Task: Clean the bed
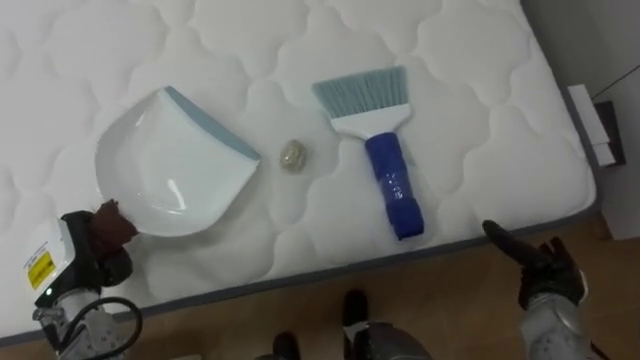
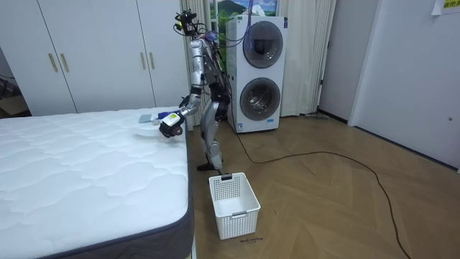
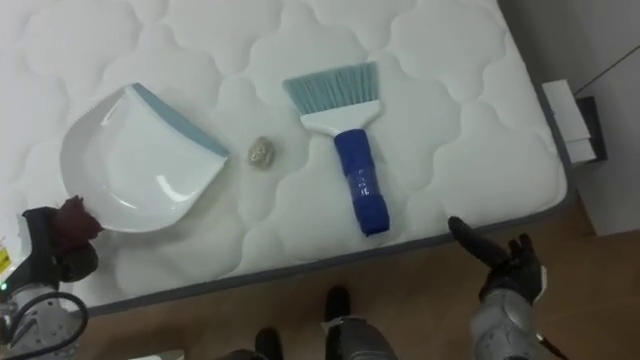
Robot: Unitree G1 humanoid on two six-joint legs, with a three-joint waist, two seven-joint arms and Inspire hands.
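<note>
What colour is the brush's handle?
Dark blue. The white hand brush with pale teal bristles shows best in the left eye view.

The bed [image 1: 480, 90] lies bare along its far side and right end, with open room for a reach. Three things cross its middle: the dustpan [image 1: 175, 165] at left, a small crumpled scrap [image 1: 292, 155] just beside its lip, and the brush [image 1: 385, 150], its handle toward the near edge. The right hand [image 1: 545, 270], fingers extended, hangs off that edge over the floor, with bare mattress between it and the brush handle.
</note>
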